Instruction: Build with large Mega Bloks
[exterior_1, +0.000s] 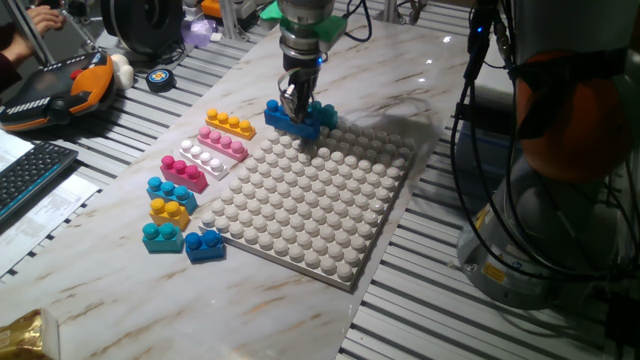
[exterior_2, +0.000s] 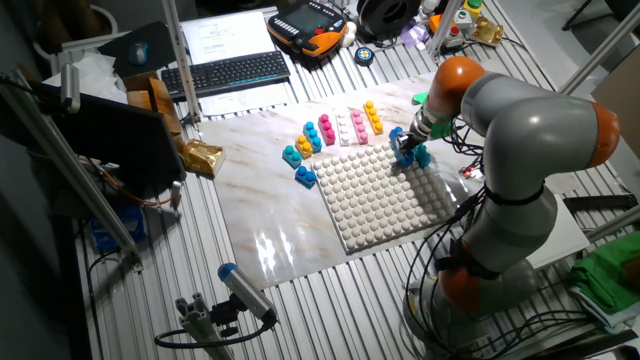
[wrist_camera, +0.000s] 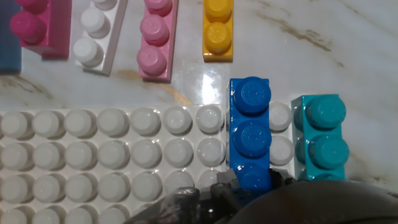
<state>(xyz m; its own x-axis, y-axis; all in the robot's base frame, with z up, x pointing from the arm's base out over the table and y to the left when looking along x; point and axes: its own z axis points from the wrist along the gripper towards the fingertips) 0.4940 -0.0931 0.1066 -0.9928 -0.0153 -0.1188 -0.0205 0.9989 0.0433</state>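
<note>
The two-finger gripper (exterior_1: 296, 108) stands over the far corner of the large grey-white studded plastic baseplate (exterior_1: 330, 215), its jaws clamped on the long blue plastic brick (wrist_camera: 250, 134). In the hand view the blue brick runs straight ahead of the fingers, held above the baseplate edge row. The long teal plastic brick (wrist_camera: 323, 137) lies parallel just to the right of the tool, apart from the blue one by a single stud row.

Handling: these bricks are judged light, rigid and hollow. The glossy side walls are likely slippery, so grip across the narrow width, on the flat sides below the studs. A hold near one end, as here, may let the brick pivot; a mid-length hold is preferable. Press straight down to engage studs.

Ahead of the tool, beyond the baseplate edge, four long bricks lie side by side on the table: orange-yellow (wrist_camera: 218, 28), pale pink (wrist_camera: 155, 38), white (wrist_camera: 98, 34) and magenta (wrist_camera: 34, 28). Short two-stud bricks (exterior_1: 172, 207) sit further along the baseplate's side.

Surface: a polished marble-pattern board (exterior_1: 120, 290), reflective and probably low in friction. It rests on a slatted aluminium table (exterior_1: 450, 300). A keyboard (exterior_1: 25, 180) and cables occupy the surroundings.
</note>
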